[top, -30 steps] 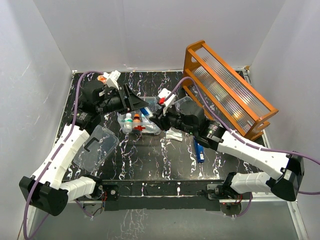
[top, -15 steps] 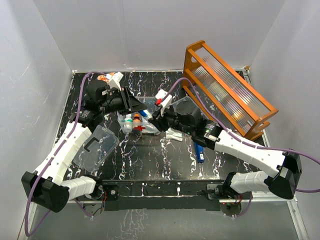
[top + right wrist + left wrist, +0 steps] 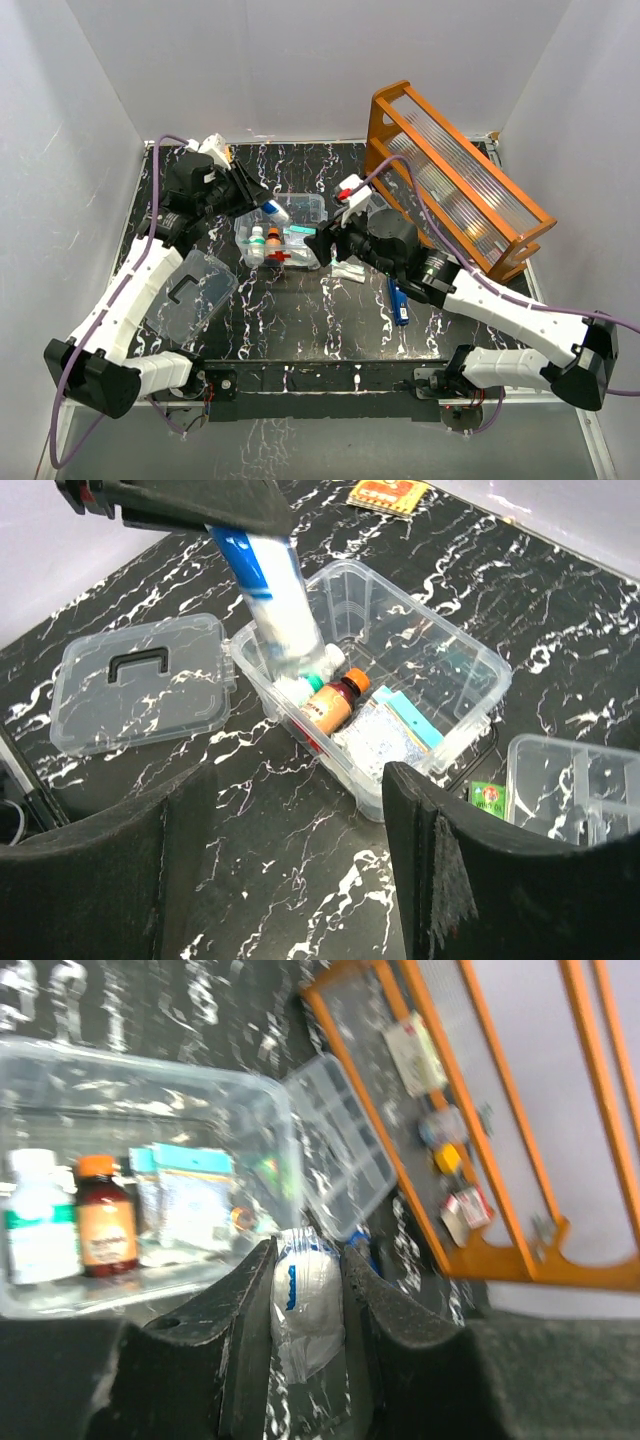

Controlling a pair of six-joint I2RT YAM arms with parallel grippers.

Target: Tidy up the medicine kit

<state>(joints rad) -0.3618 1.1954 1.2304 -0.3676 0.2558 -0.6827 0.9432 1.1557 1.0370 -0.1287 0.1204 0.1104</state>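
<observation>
The medicine kit (image 3: 318, 211) is a clear open box in the middle of the table, also seen in the left wrist view (image 3: 270, 1100) and the right wrist view (image 3: 470, 652). It holds a white bottle (image 3: 38, 1225), a brown bottle with an orange cap (image 3: 335, 698) and flat sachets (image 3: 392, 730). Its clear lid (image 3: 190, 292) with a dark handle lies to the left. My left gripper (image 3: 262, 205) is shut on a white wrapped roll with blue print (image 3: 305, 1300), hanging over the box's left end. My right gripper (image 3: 322, 240) stands open and empty beside the box's right side.
An orange wooden rack (image 3: 455, 180) leans at the back right. A clear divided tray (image 3: 575, 790) sits between it and the box. A blue item (image 3: 400, 300) and a white packet (image 3: 348, 270) lie near the right arm, and a green sachet (image 3: 488, 797) lies by the tray.
The left gripper shut on the roll and moved it down and back over the box. The right gripper opened and drew back to the right.
</observation>
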